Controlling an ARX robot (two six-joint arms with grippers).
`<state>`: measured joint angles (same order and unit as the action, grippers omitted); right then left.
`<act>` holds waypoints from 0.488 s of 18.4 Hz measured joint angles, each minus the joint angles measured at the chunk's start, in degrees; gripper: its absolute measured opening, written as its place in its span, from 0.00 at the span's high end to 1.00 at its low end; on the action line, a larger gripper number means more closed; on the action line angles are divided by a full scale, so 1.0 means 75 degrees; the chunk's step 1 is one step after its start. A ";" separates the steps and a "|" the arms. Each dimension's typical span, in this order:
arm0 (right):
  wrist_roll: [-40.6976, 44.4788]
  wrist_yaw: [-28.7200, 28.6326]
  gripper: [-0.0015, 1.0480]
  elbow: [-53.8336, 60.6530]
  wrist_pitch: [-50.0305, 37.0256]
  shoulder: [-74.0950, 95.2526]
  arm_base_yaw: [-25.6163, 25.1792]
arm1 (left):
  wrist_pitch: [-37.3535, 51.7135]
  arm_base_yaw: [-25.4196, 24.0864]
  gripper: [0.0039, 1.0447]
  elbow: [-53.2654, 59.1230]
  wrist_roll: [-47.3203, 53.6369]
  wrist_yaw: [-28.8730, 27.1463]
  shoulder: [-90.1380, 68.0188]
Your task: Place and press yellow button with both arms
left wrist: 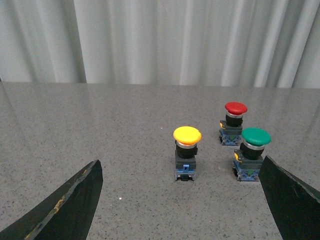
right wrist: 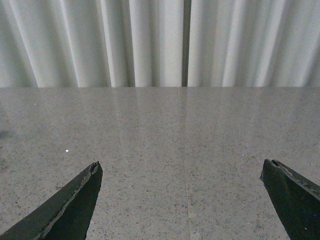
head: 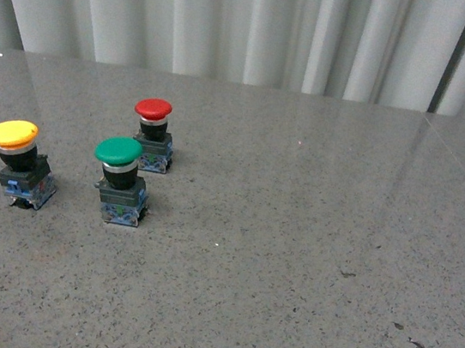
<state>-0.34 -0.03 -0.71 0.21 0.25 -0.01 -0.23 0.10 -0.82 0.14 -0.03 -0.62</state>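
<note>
Front view: green button (head: 121,180), upright on grey speckled table (head: 310,237), taken as reference. Yellow button (head: 19,163) left of green button, near but not touching, standing on its blue-grey base, about level with it in depth. Red button (head: 153,134) behind green button and a little to the right, near, apart from it. Pale pleated curtain (head: 254,21) along the far edge of table, well behind green button. No arm or gripper in this view. Left wrist view: left gripper (left wrist: 180,161) spread wide, holding nothing, two black fingers (left wrist: 75,205) at the lower corners of the frame. Yellow button upright on table beyond the fingertips, in line with the gap between them, touching neither; green button just beside it, near one fingertip; red button farther off, behind green button. Right wrist view: right gripper (right wrist: 181,165) likewise spread wide and empty, only bare table and curtain beyond its fingertips; green button and the other buttons out of this view.
</note>
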 joint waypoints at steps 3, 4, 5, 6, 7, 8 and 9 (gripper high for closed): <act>0.0000 0.0003 0.06 0.0000 0.0000 0.0000 0.0000 | 0.0003 0.0000 0.06 0.0000 0.0000 0.0000 0.0000; 0.0000 0.0000 0.06 0.0000 0.0000 0.0000 0.0000 | 0.0003 0.0000 0.06 0.0000 0.0000 0.0000 0.0000; 0.0000 0.0000 0.06 0.0000 0.0000 0.0000 0.0000 | 0.0000 0.0000 0.06 0.0000 0.0000 0.0000 0.0000; -0.0003 0.0009 0.06 0.0000 0.0006 0.0000 0.0000 | -0.1297 0.0653 0.06 -0.0554 -0.0254 -0.1754 -0.0839; 0.0000 -0.0009 0.06 0.0000 -0.0009 0.0000 0.0000 | -0.1058 0.0478 0.06 -0.0892 -0.0289 -0.2168 -0.1533; 0.0000 0.0006 0.06 0.0000 -0.0003 0.0000 0.0000 | -0.0574 0.0108 0.06 -0.1244 -0.0277 -0.2253 -0.1993; 0.0000 0.0000 0.06 0.0000 0.0009 0.0000 0.0000 | -0.0015 -0.0070 0.06 -0.1652 -0.0210 -0.2057 -0.2465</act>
<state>-0.34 -0.03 -0.71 0.27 0.25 -0.01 -0.34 -0.43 -13.21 -1.43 -15.46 -19.11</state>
